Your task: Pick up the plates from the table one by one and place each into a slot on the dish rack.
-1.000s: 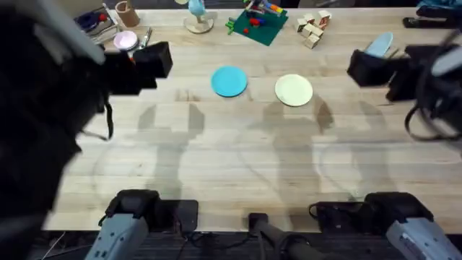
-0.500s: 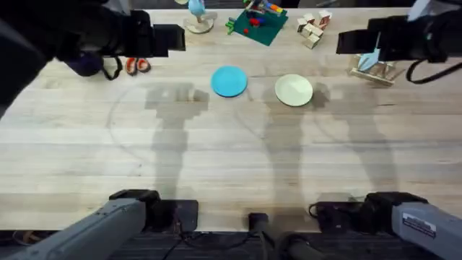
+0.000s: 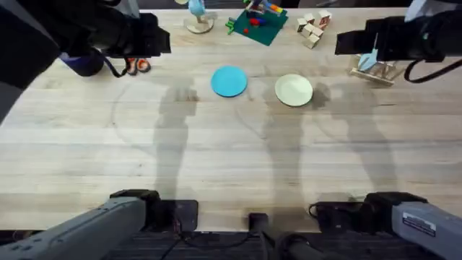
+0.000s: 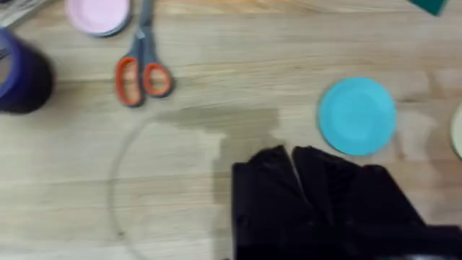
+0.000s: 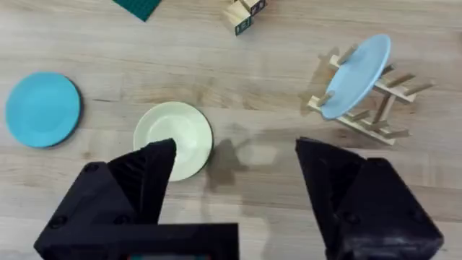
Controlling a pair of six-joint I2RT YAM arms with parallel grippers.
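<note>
Turquoise plate [image 3: 229, 81] lies flat on the table [image 3: 216, 166]. Cream plate [image 3: 294, 90] lies flat just beside it, apart, not touching, on the side toward the dish rack [image 3: 375, 71]. The rack stands farther out along that same line, well apart from the turquoise plate. A light-blue plate [image 5: 355, 74] already leans tilted between the rack's pegs; the open slot gaps next to it are thin and hard to separate.

Right gripper [image 5: 234, 170] hangs above the table on the rack side of the turquoise plate, fingers spread wide, nothing between them. In the right wrist view the cream plate sits partly behind one finger, so part of its rim is covered. Left gripper [image 4: 292, 155] hangs on the opposite side of the turquoise plate, its two black fingers closed together, holding nothing.

Step in hand, as I judge it: the approach to a first pickup; both task plates are on the table, none slotted. The right arm looks best placed for the cream plate. The next move calls for the left gripper descending over the turquoise plate's edge, getting one finger under the rim, then lifting and tipping it upright for a free slot.

Farther from the turquoise plate: scissors [image 4: 141, 72], a pink dish [image 4: 99, 14] and a dark purple object [image 4: 22, 72], cut off at the frame edge. Wooden blocks [image 3: 312, 27] and a green toy set [image 3: 256, 22] sit toward the far table edge.
</note>
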